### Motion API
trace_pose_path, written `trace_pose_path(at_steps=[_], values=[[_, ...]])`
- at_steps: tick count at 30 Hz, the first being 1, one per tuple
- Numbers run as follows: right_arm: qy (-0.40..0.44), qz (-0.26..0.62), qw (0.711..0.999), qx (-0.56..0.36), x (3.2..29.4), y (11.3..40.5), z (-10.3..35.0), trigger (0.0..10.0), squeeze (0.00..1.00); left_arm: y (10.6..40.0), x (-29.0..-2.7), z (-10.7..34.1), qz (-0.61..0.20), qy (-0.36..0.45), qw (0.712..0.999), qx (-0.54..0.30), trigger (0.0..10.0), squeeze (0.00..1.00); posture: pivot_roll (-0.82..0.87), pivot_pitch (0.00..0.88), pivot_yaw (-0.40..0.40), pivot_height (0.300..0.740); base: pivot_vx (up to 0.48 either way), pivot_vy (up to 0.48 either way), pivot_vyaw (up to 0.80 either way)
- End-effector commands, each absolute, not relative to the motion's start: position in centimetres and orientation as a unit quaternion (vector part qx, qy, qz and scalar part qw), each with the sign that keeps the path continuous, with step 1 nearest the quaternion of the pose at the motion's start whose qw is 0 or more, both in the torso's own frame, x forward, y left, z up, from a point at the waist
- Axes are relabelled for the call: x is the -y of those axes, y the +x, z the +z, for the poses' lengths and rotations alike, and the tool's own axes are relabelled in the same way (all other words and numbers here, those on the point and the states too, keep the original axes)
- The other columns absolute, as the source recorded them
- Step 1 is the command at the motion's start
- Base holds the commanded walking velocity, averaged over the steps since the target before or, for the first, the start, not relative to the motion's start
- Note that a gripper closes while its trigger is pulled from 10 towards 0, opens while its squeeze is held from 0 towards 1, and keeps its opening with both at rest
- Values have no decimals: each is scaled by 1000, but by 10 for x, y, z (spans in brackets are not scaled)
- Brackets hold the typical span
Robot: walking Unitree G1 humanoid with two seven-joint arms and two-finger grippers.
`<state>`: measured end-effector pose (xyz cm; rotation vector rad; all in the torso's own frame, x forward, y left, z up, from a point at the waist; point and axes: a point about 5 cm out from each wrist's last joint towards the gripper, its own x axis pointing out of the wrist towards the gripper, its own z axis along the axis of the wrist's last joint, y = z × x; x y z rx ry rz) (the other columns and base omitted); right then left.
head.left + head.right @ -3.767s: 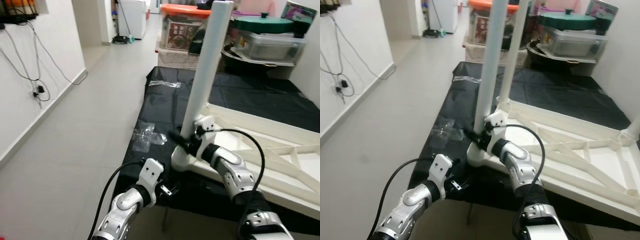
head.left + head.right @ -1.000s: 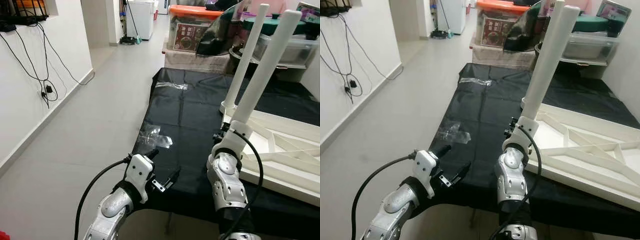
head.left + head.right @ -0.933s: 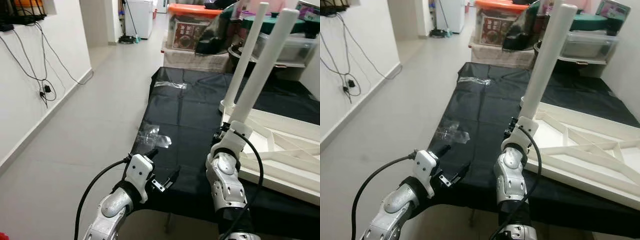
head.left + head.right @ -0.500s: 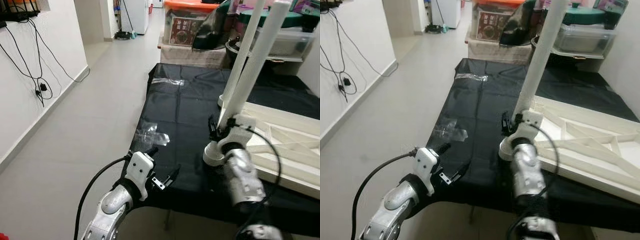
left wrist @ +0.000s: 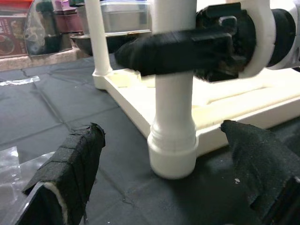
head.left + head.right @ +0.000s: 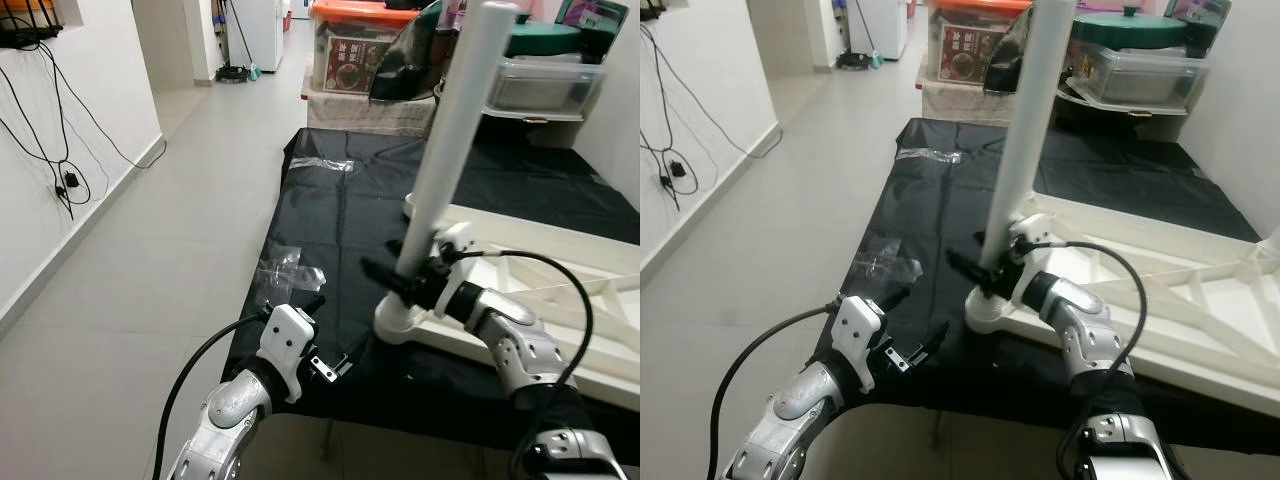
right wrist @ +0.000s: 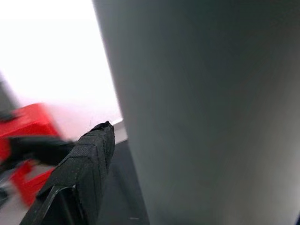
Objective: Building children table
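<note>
The little white table top (image 6: 560, 290) lies upside down on the black sheet (image 6: 340, 230), w/ its ribs facing up. The right gripper (image 6: 400, 280) is open around the near white leg (image 6: 450, 150), low down, just above the round foot piece (image 6: 400, 325) at the table's corner. That leg stands up, leaning a bit. The left gripper (image 6: 335, 345) hangs at the near edge of the sheet w/ its fingers (image 5: 70, 164) spread apart & holding nothing; it looks right at the leg's base. A 2nd leg (image 5: 96, 42) stands at the far corner, so it looks like 2 legs are in place or nearly so. Another leg base shows at the far right corner (image 6: 1268, 250), but I can't tell about the 4th. The near leg prob. needs more turning or pushing to sit tight. Strips of clear tape are stuck on the sheet nearby. After the legs are tight, the table must be flipped the right way up.
</note>
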<state>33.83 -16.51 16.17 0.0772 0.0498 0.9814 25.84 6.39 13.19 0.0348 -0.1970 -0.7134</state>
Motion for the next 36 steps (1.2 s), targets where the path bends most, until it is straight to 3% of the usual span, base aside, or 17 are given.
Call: trace_pose_path(at_steps=[1, 2, 5, 6, 10, 11, 15, 16, 17, 18, 19, 20, 22, 25, 31, 32, 36], values=[[38, 522, 851, -37, 151, 336, 159, 10000, 0, 259, -62, 132, -353, 21, 931, 94, 10000, 0, 151, 0, -92, 740, 0, 0, 0], [39, 529, 847, -39, 149, 335, 159, 6235, 0, 259, -63, 131, -354, 23, 930, 93, 10000, 0, 149, 0, -93, 740, 0, 0, 0], [39, 534, 844, -40, 148, 335, 159, 6235, 0, 259, -63, 131, -355, 24, 930, 92, 10000, 0, 149, 0, -93, 740, 0, 0, 0], [39, 515, 856, -35, 146, 333, 152, 0, 0, 259, -63, 129, -356, 25, 930, 89, 10000, 0, 150, 0, -91, 740, 0, 0, 0], [40, 505, 862, -32, 146, 333, 150, 0, 0, 259, -63, 129, -356, 25, 930, 88, 10000, 0, 150, 0, -91, 740, 0, 0, 0], [47, 445, 894, -28, 149, 337, 145, 0, 0, 259, -62, 128, -356, 24, 930, 87, 10000, 0, 150, 0, -91, 740, 0, 0, 0], [49, 391, 919, -21, 154, 340, 143, 0, 0, 258, -62, 128, -356, 24, 930, 86, 10000, 0, 150, 0, -91, 740, 0, 0, 0], [63, 283, 957, -9, 163, 347, 144, 0, 0, 258, -62, 127, -357, 24, 930, 85, 10000, 0, 142, 0, -86, 740, 0, 0, 0], [63, 283, 957, -9, 163, 347, 144, 0, 0, 258, -62, 127, -357, 24, 930, 85, 10000, 0, 142, 0, -86, 740, 0, 0, 0], [72, 156, 985, -5, 175, 352, 144, 0, 0, 258, -61, 126, -357, 24, 930, 83, 10000, 0, 135, 0, -83, 740, 0, 0, 0], [72, 156, 985, -5, 175, 352, 144, 0, 0, 258, -61, 126, -357, 24, 930, 83, 10000, 0, 135, 0, -83, 740, 0, 0, 0], [85, 38, 996, -17, 186, 352, 141, 0, 0, 258, -62, 125, -358, 24, 930, 82, 10000, 0, 135, 0, -83, 740, 0, 0, 0], [94, -139, 984, -55, 200, 343, 131, 0, 0, 258, -62, 123, -360, 28, 929, 80, 10000, 0, 136, 0, -84, 740, 0, 0, 0], [100, -233, 966, -55, 199, 331, 127, 0, 0, 258, -62, 122, -359, 30, 929, 79, 10000, 0, 138, 0, -82, 740, 0, 0, 0], [117, -281, 952, -45, 177, 326, 124, 0, 0, 259, -63, 122, -358, 32, 930, 81, 10000, 0, 136, 0, -81, 740, 0, 0, 0], [125, -246, 960, -43, 164, 330, 122, 10000, 0, 259, -64, 122, -356, 31, 930, 80, 10000, 0, 138, 0, -83, 740, 0, 0, 0], [129, -217, 967, -33, 157, 333, 124, 10000, 0, 259, -64, 122, -356, 30, 930, 80, 10000, 0, 138, 0, -83, 740, 0, 0, 0]])
